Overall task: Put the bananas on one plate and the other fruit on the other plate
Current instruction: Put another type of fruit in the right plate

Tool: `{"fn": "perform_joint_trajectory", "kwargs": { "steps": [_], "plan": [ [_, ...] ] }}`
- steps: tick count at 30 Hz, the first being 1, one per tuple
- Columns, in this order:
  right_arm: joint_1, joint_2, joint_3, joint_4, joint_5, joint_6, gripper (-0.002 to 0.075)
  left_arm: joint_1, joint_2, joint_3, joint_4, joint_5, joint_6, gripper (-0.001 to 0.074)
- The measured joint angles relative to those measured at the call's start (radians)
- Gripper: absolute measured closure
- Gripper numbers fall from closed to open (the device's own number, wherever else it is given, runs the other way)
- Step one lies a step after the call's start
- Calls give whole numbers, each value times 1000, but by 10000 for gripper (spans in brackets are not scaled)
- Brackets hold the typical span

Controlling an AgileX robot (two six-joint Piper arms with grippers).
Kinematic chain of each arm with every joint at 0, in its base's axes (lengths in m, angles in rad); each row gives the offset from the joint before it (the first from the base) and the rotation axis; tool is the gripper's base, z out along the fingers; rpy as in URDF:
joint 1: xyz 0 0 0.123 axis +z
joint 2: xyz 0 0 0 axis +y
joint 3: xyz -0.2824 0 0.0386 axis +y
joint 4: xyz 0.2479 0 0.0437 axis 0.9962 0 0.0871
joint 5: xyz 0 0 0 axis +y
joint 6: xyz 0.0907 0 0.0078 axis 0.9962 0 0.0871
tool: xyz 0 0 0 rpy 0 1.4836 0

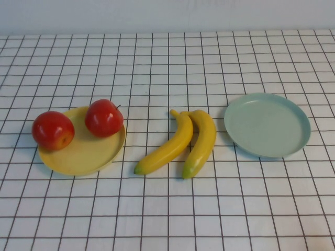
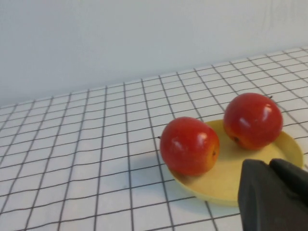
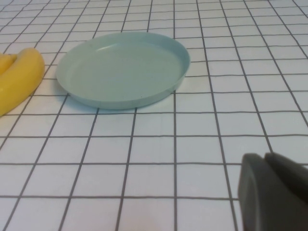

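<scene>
The table [image 1: 167, 209] is covered with a white cloth ruled in a black grid; its near part is bare of objects. A plain pale wall [image 1: 167, 15] closes the far side.

Left gripper [image 2: 276, 197]: seen only in the left wrist view as a dark body at the frame edge, close beside the near rim of the yellow plate [image 1: 84, 151]; it is closed. Right gripper [image 3: 274, 192]: seen only in the right wrist view, likewise a dark body over bare cloth, short of the blue-green plate [image 1: 267, 125]; it is closed. Neither holds anything visible.

Middle of the table, left to right: the yellow plate carries two red apples, one [image 1: 53, 130] overhanging its left rim, the other [image 1: 104, 118] at its far edge. Two bananas [image 1: 180, 142] lie side by side on the cloth at centre, touching, stems pointing away, tips toward the near edge. The blue-green plate sits just right of them, unloaded.

Nothing stands between the bananas and either plate.
</scene>
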Motion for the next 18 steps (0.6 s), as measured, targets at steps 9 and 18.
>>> {"fn": "perform_joint_trajectory", "kwargs": {
  "steps": [9,18],
  "plan": [
    [0,0,0,0,0,0,741,123,-4,116,-76,-52,46,735],
    [0,0,0,0,0,0,741,123,-5,127,-104,62,46,735]
  ]
}}
